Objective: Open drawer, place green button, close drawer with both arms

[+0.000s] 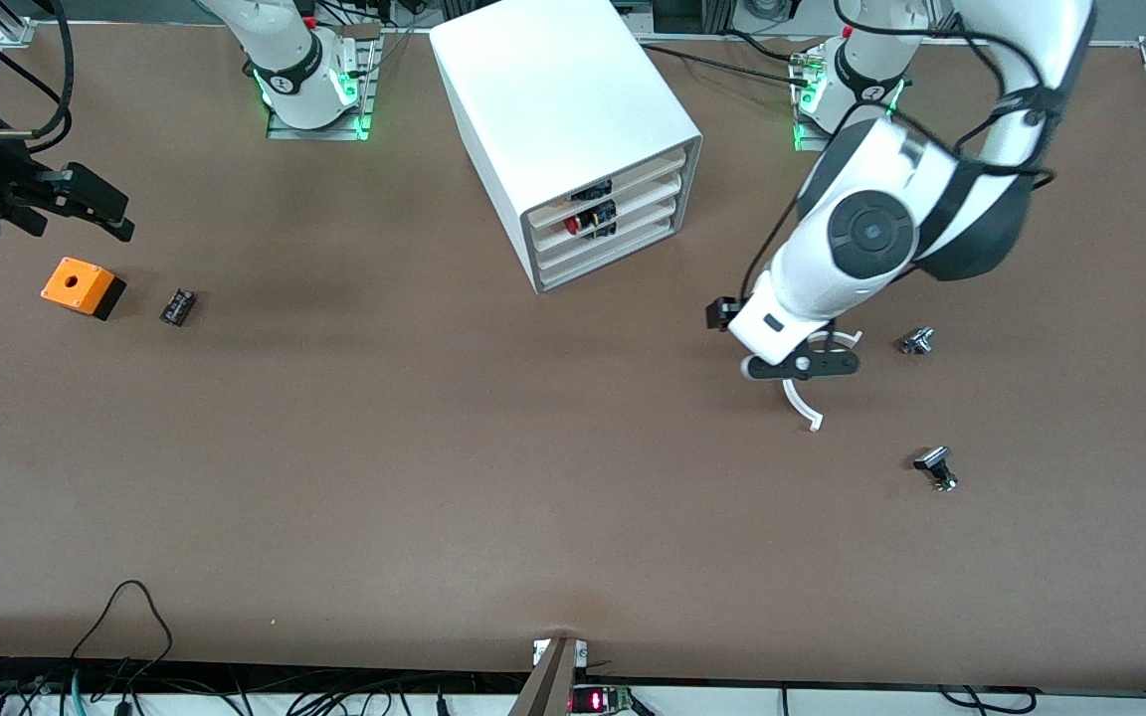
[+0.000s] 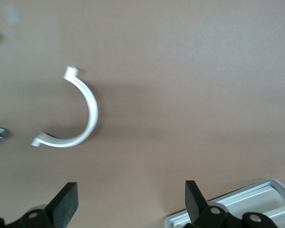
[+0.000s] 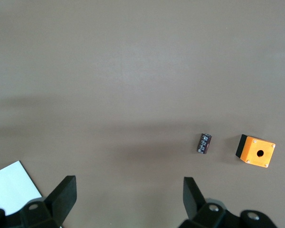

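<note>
The white cabinet [image 1: 553,109] stands near the arms' bases, and its four white drawers [image 1: 633,214] are all pushed in. A red-capped button [image 1: 578,224] and a dark part [image 1: 593,189] show at the drawer fronts. No green-capped button is in view. My left gripper [image 1: 802,368] hangs open and empty over the table toward the left arm's end, above a white C-shaped piece [image 1: 800,403]. In the left wrist view the left gripper [image 2: 131,202] is empty, with the C-shaped piece [image 2: 88,114] on the table. My right gripper [image 1: 107,212] is open and empty over the right arm's end; it also shows in the right wrist view [image 3: 128,194].
An orange box with a round hole [image 1: 83,286] and a small black block [image 1: 178,306] lie under the right gripper; both show in the right wrist view, the box [image 3: 256,152] and the block [image 3: 204,142]. Two small metal-and-black parts [image 1: 916,341] [image 1: 936,467] lie toward the left arm's end.
</note>
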`<state>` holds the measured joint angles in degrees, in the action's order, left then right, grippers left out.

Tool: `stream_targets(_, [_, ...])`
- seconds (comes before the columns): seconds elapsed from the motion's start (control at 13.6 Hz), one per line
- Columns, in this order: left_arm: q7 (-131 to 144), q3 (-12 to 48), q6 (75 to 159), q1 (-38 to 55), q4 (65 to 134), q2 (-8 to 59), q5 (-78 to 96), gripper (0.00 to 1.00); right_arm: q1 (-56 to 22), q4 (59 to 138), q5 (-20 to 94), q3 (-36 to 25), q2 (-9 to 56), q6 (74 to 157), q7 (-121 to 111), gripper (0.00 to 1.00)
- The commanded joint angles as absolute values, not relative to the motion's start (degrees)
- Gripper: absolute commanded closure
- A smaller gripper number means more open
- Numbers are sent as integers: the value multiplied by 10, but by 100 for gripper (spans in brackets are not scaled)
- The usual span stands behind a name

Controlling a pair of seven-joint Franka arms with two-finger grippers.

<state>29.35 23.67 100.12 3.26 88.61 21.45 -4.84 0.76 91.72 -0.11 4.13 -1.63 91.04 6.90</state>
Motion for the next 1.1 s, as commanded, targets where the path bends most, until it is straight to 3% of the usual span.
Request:
stream_targets(0.0, [181, 210, 947, 18, 829, 207, -63, 1, 15, 903, -3, 46, -12, 897, 63, 1])
stream_targets(0.22, [64, 122, 948, 23, 865, 135, -8, 1, 15, 902, -3, 46, -12, 898, 63, 1])
stream_targets(0.59, [3, 59, 943, 21, 972, -8, 25, 1, 15, 902, -4, 46, -13, 897, 64, 1])
stream_targets(1.03, [-31, 1, 946, 23, 977, -34, 22, 1, 15, 901, -4, 47, -13, 897, 64, 1])
